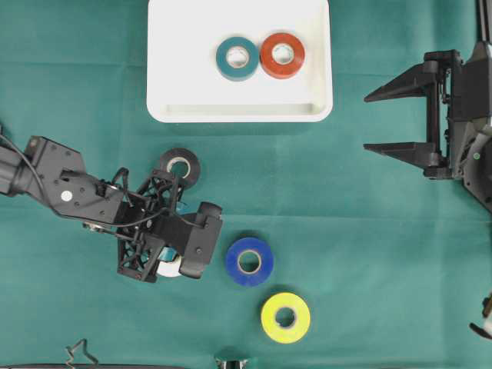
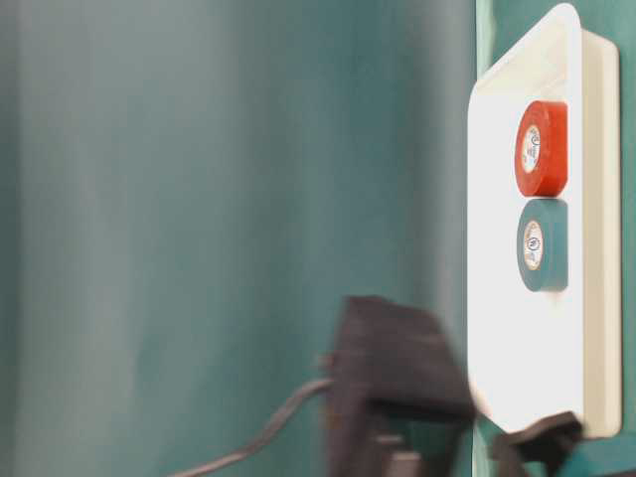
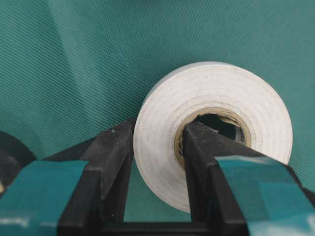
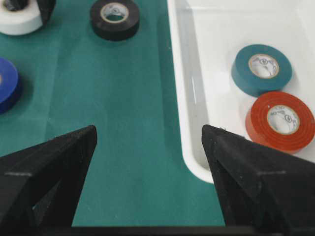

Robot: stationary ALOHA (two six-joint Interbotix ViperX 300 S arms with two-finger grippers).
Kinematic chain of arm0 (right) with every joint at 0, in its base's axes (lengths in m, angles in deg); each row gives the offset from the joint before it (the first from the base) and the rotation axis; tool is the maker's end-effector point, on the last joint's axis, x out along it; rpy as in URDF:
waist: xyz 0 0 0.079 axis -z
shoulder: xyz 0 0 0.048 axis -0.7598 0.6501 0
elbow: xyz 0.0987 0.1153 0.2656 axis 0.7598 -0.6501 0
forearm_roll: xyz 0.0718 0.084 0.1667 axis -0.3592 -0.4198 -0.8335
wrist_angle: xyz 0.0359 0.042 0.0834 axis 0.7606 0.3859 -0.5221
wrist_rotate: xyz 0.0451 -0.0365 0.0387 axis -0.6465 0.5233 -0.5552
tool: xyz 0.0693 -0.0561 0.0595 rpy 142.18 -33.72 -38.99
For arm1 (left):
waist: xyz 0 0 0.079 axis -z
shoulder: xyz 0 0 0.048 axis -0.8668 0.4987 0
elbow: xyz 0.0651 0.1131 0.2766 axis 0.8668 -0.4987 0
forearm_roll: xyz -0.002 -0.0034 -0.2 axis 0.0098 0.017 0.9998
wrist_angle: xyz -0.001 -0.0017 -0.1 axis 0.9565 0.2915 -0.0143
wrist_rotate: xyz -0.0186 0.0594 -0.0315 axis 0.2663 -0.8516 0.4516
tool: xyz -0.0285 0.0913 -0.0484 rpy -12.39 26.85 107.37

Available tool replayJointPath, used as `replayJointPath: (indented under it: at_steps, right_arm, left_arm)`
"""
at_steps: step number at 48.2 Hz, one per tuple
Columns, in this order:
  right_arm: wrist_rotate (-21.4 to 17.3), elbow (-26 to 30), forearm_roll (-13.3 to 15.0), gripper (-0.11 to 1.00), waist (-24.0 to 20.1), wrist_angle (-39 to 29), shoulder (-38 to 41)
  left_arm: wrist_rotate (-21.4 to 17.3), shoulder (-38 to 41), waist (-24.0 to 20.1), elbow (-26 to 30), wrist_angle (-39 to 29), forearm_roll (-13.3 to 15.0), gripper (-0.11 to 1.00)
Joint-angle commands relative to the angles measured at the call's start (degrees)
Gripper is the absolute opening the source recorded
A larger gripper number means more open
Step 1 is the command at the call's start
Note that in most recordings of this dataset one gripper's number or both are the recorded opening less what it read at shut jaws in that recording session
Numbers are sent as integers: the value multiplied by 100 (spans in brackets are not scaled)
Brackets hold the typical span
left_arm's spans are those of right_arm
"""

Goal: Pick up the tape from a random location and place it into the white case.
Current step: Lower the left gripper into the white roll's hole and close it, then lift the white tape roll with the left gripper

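Matt woven green cloth [image 3: 74,59], glossy smooth white case [image 1: 165,61], matt papery white tape [image 3: 221,98]

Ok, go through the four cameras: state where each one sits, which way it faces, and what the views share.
Overhead: above the table, looking straight down on the white case, loose rolls, left gripper and right gripper.
Table-level: low at the cloth, facing the case; blurred black arm parts in front.
Left wrist: on the left arm, looking along the fingers clamped on the white tape.
Right wrist: behind the open right jaws, facing the case.
Shared: red tape and teal tape in three views.
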Motion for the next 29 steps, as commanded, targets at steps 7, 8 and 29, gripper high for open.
replayJointPath:
  at_steps: [7,8,29]
  right_arm:
    - [9,149,0,85,-9,35,18]
    - [9,149,0,85,-9,26,18]
    - [9,167,9,85,-9,26,18]
  left_arm:
    - [26,-615,9,334,-527,18,25]
    - [26,-650,9,369,-580,26,25]
    - [26,-1151,9,1011,-1837,18,25]
